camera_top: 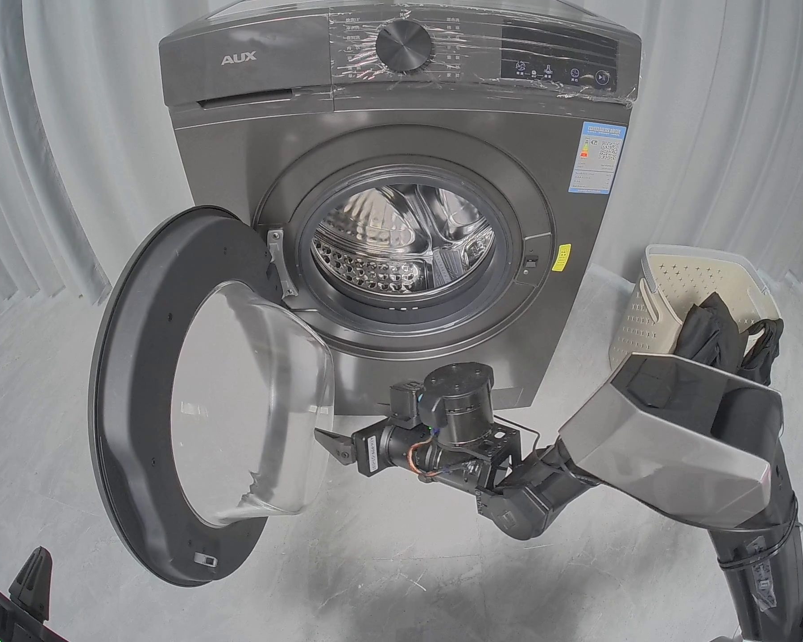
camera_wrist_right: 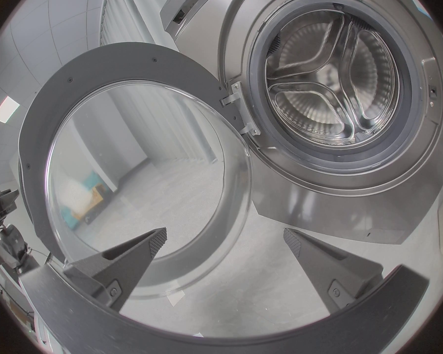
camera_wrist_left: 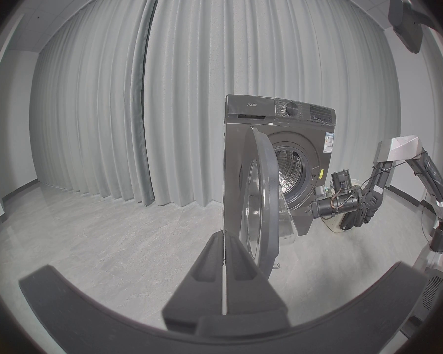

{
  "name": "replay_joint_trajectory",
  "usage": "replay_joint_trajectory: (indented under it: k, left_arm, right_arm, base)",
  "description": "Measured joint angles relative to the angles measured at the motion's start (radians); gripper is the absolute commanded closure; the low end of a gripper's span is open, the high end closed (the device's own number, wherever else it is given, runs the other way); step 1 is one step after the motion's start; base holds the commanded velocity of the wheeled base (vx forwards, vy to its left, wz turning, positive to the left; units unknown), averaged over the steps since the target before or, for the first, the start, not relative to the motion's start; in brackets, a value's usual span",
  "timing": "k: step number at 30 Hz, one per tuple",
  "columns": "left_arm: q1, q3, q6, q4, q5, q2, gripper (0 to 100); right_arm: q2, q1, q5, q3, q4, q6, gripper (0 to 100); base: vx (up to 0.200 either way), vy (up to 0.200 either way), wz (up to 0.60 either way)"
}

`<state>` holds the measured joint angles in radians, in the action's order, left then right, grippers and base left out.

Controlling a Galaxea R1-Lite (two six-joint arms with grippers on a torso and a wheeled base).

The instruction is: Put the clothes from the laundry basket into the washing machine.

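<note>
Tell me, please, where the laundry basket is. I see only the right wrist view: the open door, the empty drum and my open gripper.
Observer: The laundry basket stands beside the washing machine, on the robot's right side.
Operator: Is something in it?
Observer: Yes, dark clothes lie in it and hang over its rim.
Operator: And what does the left gripper do?
Observer: The left gripper is shut with nothing in it, low at the robot's left and apart from the machine.
</note>
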<state>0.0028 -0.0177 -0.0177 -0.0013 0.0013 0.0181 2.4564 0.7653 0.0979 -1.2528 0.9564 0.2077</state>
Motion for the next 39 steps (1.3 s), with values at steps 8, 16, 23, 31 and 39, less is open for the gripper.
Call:
replay_joint_trajectory:
  k: [8, 16, 23, 31, 39]
  left_arm:
    - [0.000, 0.000, 0.000, 0.000, 0.000, 0.000, 100]
    - [0.000, 0.000, -0.001, 0.000, 0.000, 0.000, 100]
    - [0.000, 0.000, -0.002, 0.000, 0.000, 0.000, 100]
    - [0.000, 0.000, -0.002, 0.000, 0.000, 0.000, 100]
    - [0.000, 0.000, -0.002, 0.000, 0.000, 0.000, 100]
  right_arm:
    - [0.059, 0.049, -0.034, -0.135, -0.003, 0.056, 0]
    - [0.050, 0.041, -0.056, -0.141, 0.001, 0.070, 0]
    - [-0.062, -0.005, -0.096, 0.004, -0.003, 0.038, 0]
    - [-0.290, -0.089, -0.110, 0.343, 0.056, -0.035, 0]
    - [-0.609, -0.245, -0.085, 0.700, 0.169, -0.097, 0]
  base:
    - [0.000, 0.000, 0.00]
    - [0.000, 0.000, 0.00]
    - [0.000, 0.000, 0.00]
    - [0.000, 0.000, 0.00]
    - [0.000, 0.000, 0.00]
